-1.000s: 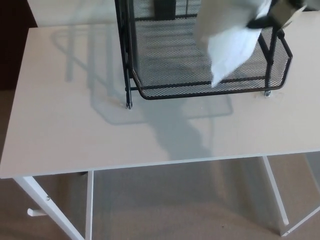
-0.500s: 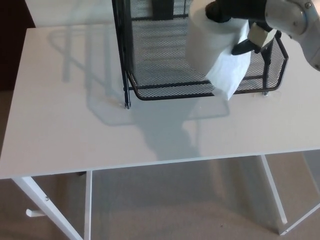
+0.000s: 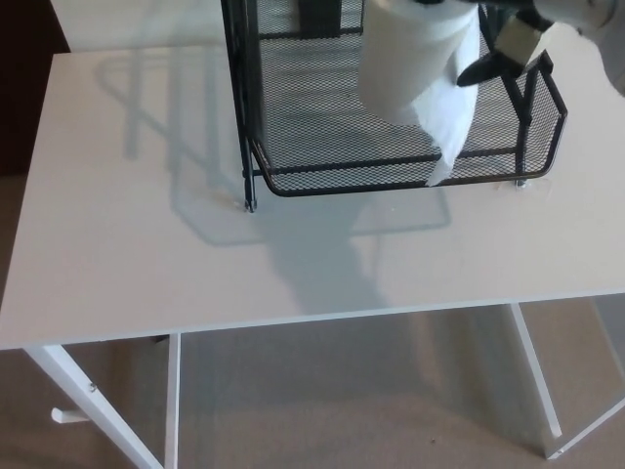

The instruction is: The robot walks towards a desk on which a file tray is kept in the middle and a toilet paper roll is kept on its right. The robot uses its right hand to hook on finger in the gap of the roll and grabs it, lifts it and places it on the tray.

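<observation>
A white toilet paper roll point(image 3: 410, 59) hangs in the air over the black mesh file tray point(image 3: 322, 127), with a loose sheet dangling down past the tray's front rim. My right hand point(image 3: 493, 44) comes in from the top right and is shut on the roll; black fingers point(image 3: 498, 64) show beside it, and the rest of the hand is cut off by the top edge. The tray stands at the back middle of the white desk point(image 3: 195, 254). My left hand does not show.
The tray's black upright frame point(image 3: 239, 98) rises at its left side. The desk's front edge runs across the lower picture, with white legs point(image 3: 98, 410) and beige carpet below.
The roll has moved up and slightly back over the tray, and my right hand has risen mostly out of the top of the picture. The loose sheet now hangs straighter down.
</observation>
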You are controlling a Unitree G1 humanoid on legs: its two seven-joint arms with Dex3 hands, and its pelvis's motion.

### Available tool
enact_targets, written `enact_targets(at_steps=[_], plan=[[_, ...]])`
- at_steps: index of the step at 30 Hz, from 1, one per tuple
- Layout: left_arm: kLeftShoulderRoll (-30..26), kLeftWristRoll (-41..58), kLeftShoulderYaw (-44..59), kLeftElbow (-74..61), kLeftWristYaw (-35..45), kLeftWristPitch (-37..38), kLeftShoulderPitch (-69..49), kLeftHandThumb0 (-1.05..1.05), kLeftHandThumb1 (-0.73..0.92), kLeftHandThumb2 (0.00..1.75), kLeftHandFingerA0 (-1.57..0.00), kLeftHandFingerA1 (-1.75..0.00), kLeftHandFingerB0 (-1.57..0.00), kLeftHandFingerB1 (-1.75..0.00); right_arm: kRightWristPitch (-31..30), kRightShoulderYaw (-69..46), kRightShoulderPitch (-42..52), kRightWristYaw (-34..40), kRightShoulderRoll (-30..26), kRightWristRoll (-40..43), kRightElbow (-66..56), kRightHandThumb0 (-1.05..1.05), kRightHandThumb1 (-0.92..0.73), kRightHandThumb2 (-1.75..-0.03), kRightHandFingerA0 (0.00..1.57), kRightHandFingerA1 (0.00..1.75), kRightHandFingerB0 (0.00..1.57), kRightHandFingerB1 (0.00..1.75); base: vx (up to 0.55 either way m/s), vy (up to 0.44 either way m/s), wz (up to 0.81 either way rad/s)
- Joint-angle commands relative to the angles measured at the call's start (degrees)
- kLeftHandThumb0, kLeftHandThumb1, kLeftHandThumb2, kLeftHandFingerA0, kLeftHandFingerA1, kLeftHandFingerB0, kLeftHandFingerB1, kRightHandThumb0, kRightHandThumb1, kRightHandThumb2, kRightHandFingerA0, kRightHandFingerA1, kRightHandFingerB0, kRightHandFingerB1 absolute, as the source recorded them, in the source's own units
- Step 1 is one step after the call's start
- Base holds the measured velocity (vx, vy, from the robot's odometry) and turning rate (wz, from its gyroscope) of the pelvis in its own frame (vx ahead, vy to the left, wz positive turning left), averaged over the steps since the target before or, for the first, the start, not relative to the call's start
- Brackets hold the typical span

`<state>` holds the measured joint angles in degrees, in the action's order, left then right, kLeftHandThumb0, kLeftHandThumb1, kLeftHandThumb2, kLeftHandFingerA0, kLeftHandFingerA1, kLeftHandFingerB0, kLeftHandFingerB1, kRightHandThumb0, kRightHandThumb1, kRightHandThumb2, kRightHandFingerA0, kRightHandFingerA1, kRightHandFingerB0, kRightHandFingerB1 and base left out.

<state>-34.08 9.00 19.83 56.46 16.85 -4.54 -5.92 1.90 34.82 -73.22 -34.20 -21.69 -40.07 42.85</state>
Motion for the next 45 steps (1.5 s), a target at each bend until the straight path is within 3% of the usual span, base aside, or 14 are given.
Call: enact_targets(at_steps=[1,7,8,9,12,16,19,23,24,33,34,42,44,45], plan=[[-1.5,-0.8,-0.3,1.3,0.6,1.5,-0.1,-0.71,0.92,0.76,-0.40,-0.80,-0.19,-0.65,-2.2,-1.0,-2.0,-6.4,-0.5,0.4,-1.3,-0.68,-0.46,-0.82,0.45,0.81,0.05,0.44,0.00,0.000,0.00],[-1.4,-0.9,-0.4,0.2,-0.1,1.3,-0.9,-0.71,0.92,0.76,-0.44,-0.82,-0.22,-0.67,-3.8,-2.7,-4.2,-15.0,-0.4,2.7,-0.4,-0.72,-0.47,-0.85,0.36,0.72,0.06,0.36,0.00,0.000,0.00],[-1.3,-0.7,-0.2,0.0,0.1,1.0,-1.0,-0.70,0.92,0.76,-0.42,-0.82,-0.22,-0.67,-3.6,-2.5,-5.1,-16.8,-0.5,2.8,-0.3,-0.70,-0.61,-0.59,0.30,0.66,0.13,0.33,0.00,0.000,0.00],[-1.2,-0.4,0.1,-0.3,0.1,0.9,-1.1,-0.70,0.92,0.76,-0.43,-0.83,-0.23,-0.68,-3.6,-2.1,-5.8,-17.7,-0.5,2.3,-0.2,-0.74,-0.47,-0.86,0.22,0.60,0.10,0.43,0.00,0.000,0.00],[-1.4,-1.0,-0.5,0.5,0.1,1.4,-0.8,-0.71,0.92,0.77,-0.43,-0.82,-0.22,-0.67,-4.6,-3.3,-7.8,-21.2,0.4,4.3,2.0,-0.70,-0.59,-0.59,0.15,0.46,0.24,0.31,0.00,0.000,0.00],[-1.4,-0.6,0.0,0.3,0.1,1.4,-1.5,-0.71,0.92,0.77,-0.43,-0.81,-0.23,-0.67,-5.7,-5.1,-8.6,-23.0,0.4,6.2,0.5,-0.61,-0.61,-0.59,0.36,0.61,0.27,0.35,0.00,0.000,0.00],[-1.5,0.1,0.6,1.1,0.6,1.0,-1.0,-0.71,0.92,0.75,-0.41,-0.83,-0.21,-0.68,-7.3,-5.3,-12.4,-22.7,-0.1,4.2,2.5,-0.70,-0.46,-0.83,0.02,0.46,0.17,0.46,0.00,0.000,0.00],[-2.0,-1.1,-0.3,0.8,0.4,1.3,-1.2,-0.70,0.92,0.77,-0.41,-0.80,-0.23,-0.66,-8.5,-8.6,-16.5,-25.1,-2.7,6.3,5.2,-0.65,-0.47,-0.84,0.27,0.64,0.15,0.43,0.00,0.000,0.00],[-2.2,-1.4,-0.6,1.2,0.6,1.8,-1.1,-0.69,0.92,0.77,-0.41,-0.78,-0.23,-0.65,-10.1,-9.4,-17.8,-25.8,-3.4,6.3,5.7,-0.64,-0.60,-0.59,0.66,0.83,0.24,0.31,0.00,0.000,0.00],[-1.7,-1.7,-0.7,3.1,-0.1,3.7,-1.6,-0.70,0.92,0.77,-0.46,-0.80,-0.25,-0.67,-15.2,-17.1,-21.3,-27.5,-11.5,10.0,7.0,-0.59,-0.56,-0.57,0.61,0.65,0.26,0.32,0.00,0.000,0.00],[-1.2,-1.4,-0.5,2.8,-0.5,3.1,-1.6,-0.70,0.92,0.76,-0.45,-0.79,-0.24,-0.65,-12.5,-19.0,-20.3,-26.7,-14.4,11.1,6.1,-0.64,-0.44,-0.80,0.71,0.86,0.23,0.45,0.00,0.000,0.00],[-1.5,-1.6,-0.7,1.5,-0.3,2.6,-1.7,-0.69,0.92,0.79,-0.43,-0.77,-0.23,-0.65,-21.2,-48.8,4.8,-27.4,-37.6,22.9,-13.0,-0.42,-0.58,-0.60,0.78,1.44,0.29,0.32,0.00,0.000,0.01],[-1.4,-1.3,-0.5,1.7,-0.1,2.2,-1.4,-0.69,0.92,0.79,-0.41,-0.76,-0.22,-0.64,-20.9,-55.3,9.8,-27.9,-39.1,24.8,-14.4,-0.38,-0.60,-0.59,0.80,1.27,0.31,0.31,0.00,0.000,0.00],[-1.4,-1.2,-0.5,1.2,-0.1,2.1,-1.6,-0.69,0.92,0.79,-0.42,-0.77,-0.23,-0.65,-25.9,-61.8,12.3,-27.4,-40.4,26.2,-11.4,-0.38,-0.55,-0.57,0.81,0.75,0.37,0.33,0.00,0.000,0.00]])
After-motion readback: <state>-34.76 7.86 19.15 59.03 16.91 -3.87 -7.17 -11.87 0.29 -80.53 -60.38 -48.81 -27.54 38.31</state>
